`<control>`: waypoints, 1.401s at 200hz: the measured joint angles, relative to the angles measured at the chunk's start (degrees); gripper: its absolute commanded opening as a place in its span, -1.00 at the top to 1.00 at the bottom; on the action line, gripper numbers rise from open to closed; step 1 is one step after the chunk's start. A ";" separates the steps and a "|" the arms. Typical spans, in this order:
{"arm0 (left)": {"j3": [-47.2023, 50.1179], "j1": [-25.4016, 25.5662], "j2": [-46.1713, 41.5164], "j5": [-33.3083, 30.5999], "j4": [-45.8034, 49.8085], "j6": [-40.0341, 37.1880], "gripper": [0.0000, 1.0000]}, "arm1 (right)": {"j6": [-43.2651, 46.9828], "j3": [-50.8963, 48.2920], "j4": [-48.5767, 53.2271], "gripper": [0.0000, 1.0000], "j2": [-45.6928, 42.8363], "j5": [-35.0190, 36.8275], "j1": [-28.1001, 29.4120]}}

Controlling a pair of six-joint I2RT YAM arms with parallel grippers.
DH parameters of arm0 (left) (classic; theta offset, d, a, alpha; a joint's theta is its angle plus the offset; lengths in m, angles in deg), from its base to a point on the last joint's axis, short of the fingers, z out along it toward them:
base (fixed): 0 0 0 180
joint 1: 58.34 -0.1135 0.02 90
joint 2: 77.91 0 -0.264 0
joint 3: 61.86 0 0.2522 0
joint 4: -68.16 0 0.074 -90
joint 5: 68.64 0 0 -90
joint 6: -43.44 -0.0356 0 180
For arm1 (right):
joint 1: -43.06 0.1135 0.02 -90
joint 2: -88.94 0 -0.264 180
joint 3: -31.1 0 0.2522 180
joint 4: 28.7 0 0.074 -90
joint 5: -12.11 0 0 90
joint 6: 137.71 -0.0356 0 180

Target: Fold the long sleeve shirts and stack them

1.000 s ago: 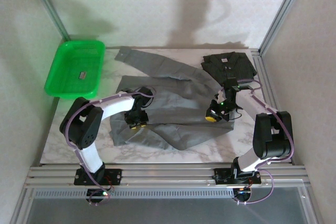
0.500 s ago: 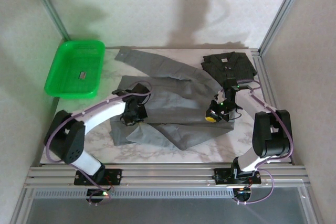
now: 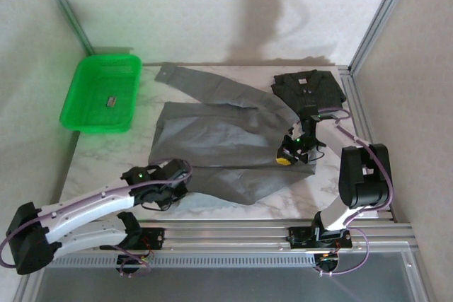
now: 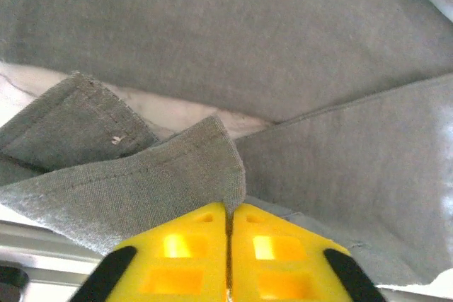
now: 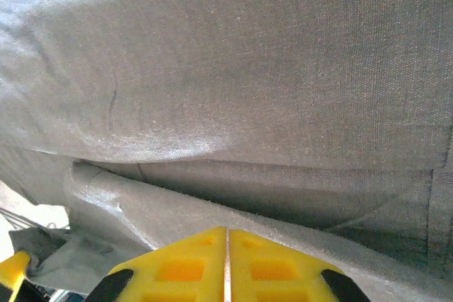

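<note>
Roughly halfway, by the look of it: the charcoal shirt (image 3: 308, 88) lies folded at the far right corner of the tabletop (image 3: 99, 153). The grey shirt (image 3: 212, 132) sprawls mid-table, one sleeve flung out, neither folded nor stacked. The left fingers (image 4: 177, 252) pinch its near cuff. The right fingers (image 5: 177, 266) are pressed together at its right edge, their hold uncertain. No writing is legible.
</note>
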 measured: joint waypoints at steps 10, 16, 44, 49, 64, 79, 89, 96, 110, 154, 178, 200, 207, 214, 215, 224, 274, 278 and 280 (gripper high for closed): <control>0.35 2.49 -0.50 -0.96 -0.13 2.43 0.22 | -0.09 0.11 -0.07 0.81 0.66 0.00 0.00; 0.50 4.31 -0.55 -1.55 -0.17 4.37 0.06 | -0.09 0.22 -0.07 0.81 1.05 0.00 0.00; 0.59 11.15 -0.59 -4.20 0.76 11.72 -0.24 | -0.11 1.03 -0.02 0.81 2.32 0.00 0.00; 0.46 12.33 -0.63 -4.76 1.36 12.68 -0.31 | -0.09 1.18 -0.02 0.80 2.38 0.00 0.00; -0.28 14.95 -1.29 -5.64 2.93 14.03 -0.40 | -0.09 1.64 0.00 0.80 2.54 0.02 0.00; -1.51 16.44 -2.45 -6.47 4.07 14.69 -0.53 | -0.09 2.08 -0.02 0.80 2.91 0.02 0.00; -3.04 16.96 -3.02 -7.19 5.16 15.08 -0.67 | -0.09 2.14 -0.04 0.79 3.10 0.04 0.00; -4.20 17.05 -3.21 -7.76 5.79 15.32 -0.70 | -0.11 2.14 0.00 0.79 3.21 0.07 0.00; -6.60 16.61 -3.39 -8.96 6.84 15.50 -0.66 | -0.33 2.51 0.00 0.81 3.82 0.04 0.11; -5.01 2.32 -2.58 -8.04 4.09 13.25 -0.51 | -6.19 8.83 -4.15 1.00 15.89 -0.02 3.50; -5.51 -2.47 6.54 -6.51 1.40 9.33 -0.57 | -11.28 12.07 -3.48 1.00 19.43 -0.68 3.50; -7.34 -5.09 13.40 -4.83 -0.24 4.96 -0.59 | -17.20 13.73 -4.24 1.00 20.70 -0.79 1.92; -7.96 -5.84 14.16 -4.61 -0.55 3.87 -0.61 | -19.32 14.25 -4.46 1.00 21.03 -0.61 1.38; -8.57 -6.78 14.38 -4.48 -0.90 2.75 -0.62 | -21.35 15.04 -4.50 1.00 21.42 -0.28 0.98; -8.61 -6.86 14.38 -4.42 -0.90 2.73 -0.62 | -21.68 15.23 -4.50 1.00 21.53 -0.20 0.92; -9.44 -8.09 14.27 -4.39 -0.98 1.66 -0.63 | -24.44 16.37 -4.76 1.00 22.08 0.42 0.63; -15.32 -11.45 15.67 -2.64 -0.35 -4.87 -0.61 | -38.32 20.13 -9.07 0.92 23.65 4.00 -0.66; -15.37 -11.04 15.96 -2.25 -0.35 -5.25 -0.61 | -38.75 20.41 -9.35 0.90 23.85 4.02 -0.79; -15.37 -10.58 16.15 -1.86 -0.31 -5.11 -0.61 | -38.88 20.52 -9.57 0.89 23.89 4.04 -0.83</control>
